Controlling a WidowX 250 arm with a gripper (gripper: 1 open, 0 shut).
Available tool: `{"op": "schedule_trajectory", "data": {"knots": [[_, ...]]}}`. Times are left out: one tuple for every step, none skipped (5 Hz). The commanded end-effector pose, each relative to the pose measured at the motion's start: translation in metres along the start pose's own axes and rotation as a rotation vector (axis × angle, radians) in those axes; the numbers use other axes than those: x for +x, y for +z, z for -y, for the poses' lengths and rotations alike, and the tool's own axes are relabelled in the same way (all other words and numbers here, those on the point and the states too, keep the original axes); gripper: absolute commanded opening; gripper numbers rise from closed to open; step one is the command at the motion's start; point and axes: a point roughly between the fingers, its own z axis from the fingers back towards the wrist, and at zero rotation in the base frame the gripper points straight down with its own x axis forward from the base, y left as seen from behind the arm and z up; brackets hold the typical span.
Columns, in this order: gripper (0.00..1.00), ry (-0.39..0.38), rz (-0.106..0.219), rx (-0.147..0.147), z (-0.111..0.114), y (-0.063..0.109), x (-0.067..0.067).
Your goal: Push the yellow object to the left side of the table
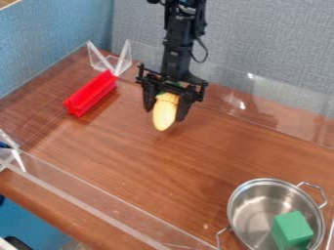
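Right now I have the gripper (167, 95) pointing straight down with its fingers closed around the top of the yellow object (163, 113), which sits near the middle of the table (144, 186), toward the far edge. By my reading the push has hardly begun: the corn is well apart from the left wall, beside the red block (90, 94), with 1 long sweep left.

Yellow object (164, 113) upright on table (156, 186) centre-back.
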Motion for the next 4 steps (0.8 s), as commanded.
{"op": "schedule_trajectory", "data": {"knots": [[0.00, 0.062, 0.047, -0.021, -0.007, 0.015, 0.003], [0.00, -0.004, 0.053, -0.023, -0.004, 0.025, -0.002], [0.00, -0.068, 0.059, -0.022, -0.002, 0.034, -0.007], [0.00, -0.119, 0.064, -0.023, -0.006, 0.030, -0.008]]}}
